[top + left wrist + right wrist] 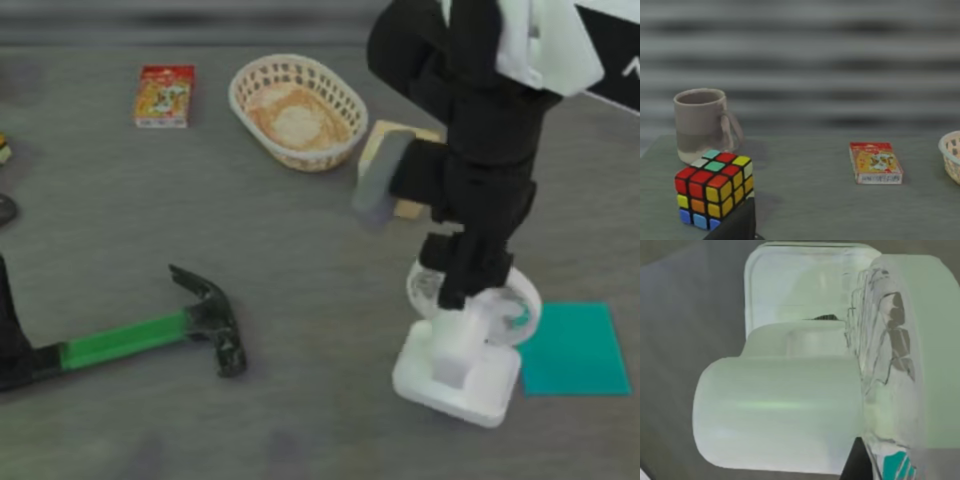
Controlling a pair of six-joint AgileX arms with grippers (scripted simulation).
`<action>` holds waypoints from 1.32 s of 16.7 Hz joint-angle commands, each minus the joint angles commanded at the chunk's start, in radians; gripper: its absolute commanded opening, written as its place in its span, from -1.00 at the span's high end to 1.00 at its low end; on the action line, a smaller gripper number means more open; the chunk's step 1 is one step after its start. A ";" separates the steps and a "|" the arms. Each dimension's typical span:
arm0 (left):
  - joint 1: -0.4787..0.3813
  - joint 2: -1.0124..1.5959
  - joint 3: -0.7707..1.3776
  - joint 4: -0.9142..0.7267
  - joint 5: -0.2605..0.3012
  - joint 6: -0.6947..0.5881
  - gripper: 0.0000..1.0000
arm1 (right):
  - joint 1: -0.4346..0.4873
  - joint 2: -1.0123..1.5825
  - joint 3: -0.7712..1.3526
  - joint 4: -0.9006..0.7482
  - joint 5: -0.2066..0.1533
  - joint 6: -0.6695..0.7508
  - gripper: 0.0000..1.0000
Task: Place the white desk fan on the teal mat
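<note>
The white desk fan (460, 372) stands at the right of the table, its rounded square base just left of the teal mat (577, 348). Its grilled head (520, 312) reaches over the mat's left edge. My right gripper (462, 296) comes down from above and is shut on the fan's motor housing (780, 410). One dark fingertip (855, 467) shows between the housing and the grille (890, 350), and the other is hidden. A bit of teal (896, 464) shows through the grille. My left gripper (12, 345) is parked at the table's left edge, open, with one finger (737, 222) in view.
A green-handled hammer (150, 336) lies at the front left. A wicker basket (298, 110) and a red card box (165, 95) sit at the back. A cream block (400, 160) is partly hidden by my right arm. A mug (700, 125) and a colour cube (714, 189) stand by the left arm.
</note>
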 joint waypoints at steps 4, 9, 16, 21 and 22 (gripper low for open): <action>0.000 0.000 0.000 0.000 0.000 0.000 -1.00 | -0.040 -0.034 -0.062 0.006 0.014 0.447 1.00; 0.000 0.000 0.000 0.000 0.000 0.000 -1.00 | -0.113 -0.104 -0.149 0.015 0.019 1.084 1.00; 0.000 0.000 0.000 0.000 0.000 0.000 -1.00 | -0.232 -0.236 -0.256 0.034 -0.002 1.923 1.00; 0.000 0.000 0.000 0.000 0.000 0.000 -1.00 | -0.302 -0.320 -0.301 0.049 -0.027 2.277 1.00; 0.000 0.000 0.000 0.000 0.000 0.000 -1.00 | -0.311 -0.332 -0.306 0.051 -0.031 2.317 1.00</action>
